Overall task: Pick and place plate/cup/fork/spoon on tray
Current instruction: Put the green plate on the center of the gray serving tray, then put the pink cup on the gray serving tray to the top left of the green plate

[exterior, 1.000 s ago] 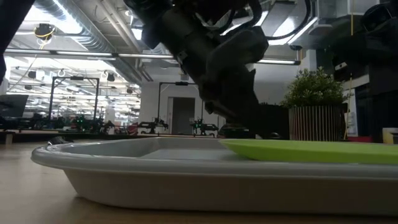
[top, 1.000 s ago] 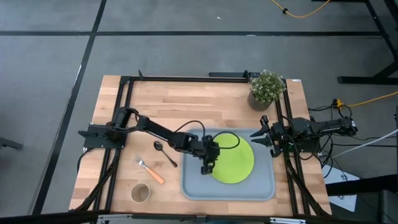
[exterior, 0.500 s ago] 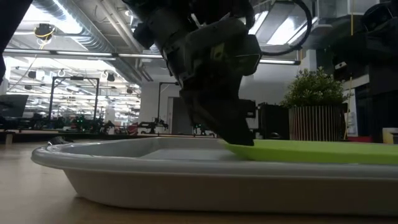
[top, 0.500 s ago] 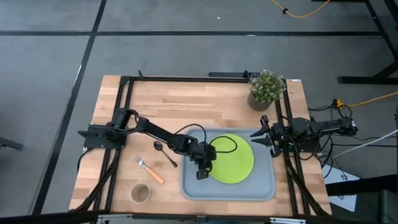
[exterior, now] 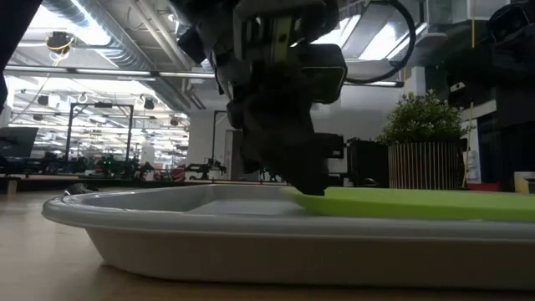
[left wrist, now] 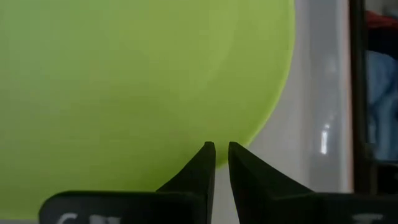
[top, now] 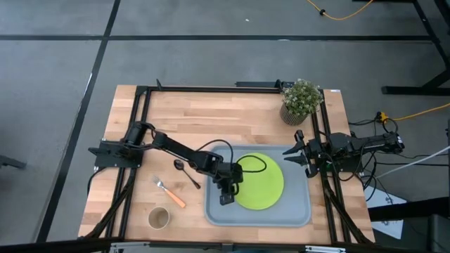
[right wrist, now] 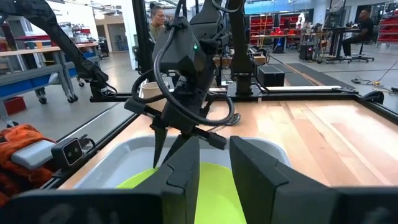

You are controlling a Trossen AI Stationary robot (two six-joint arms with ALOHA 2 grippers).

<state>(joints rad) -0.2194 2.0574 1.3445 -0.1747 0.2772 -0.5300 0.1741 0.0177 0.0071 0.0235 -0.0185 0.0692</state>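
Wooden table [top: 211, 116] on grey floor, workshop beyond. Lime plate [top: 261, 181] inside tray [top: 295, 214], left gripper [top: 226, 197] touching its left rim, fingers nearly closed. Right gripper [top: 295, 155] parked at tray's right edge, slightly parted. Spoon [top: 187, 173], fork [top: 169, 192], cup [top: 159, 218] left of tray.

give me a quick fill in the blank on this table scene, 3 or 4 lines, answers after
1. The lime-green plate lies inside the grey-blue ____.
2. The left claw is at the plate's rim, its fingers nearly ____.
3. The spoon, the fork and the tan ____ lie on the wood outside the tray.
4. The right claw waits near the potted ____.

Missing words: tray; shut; cup; plant
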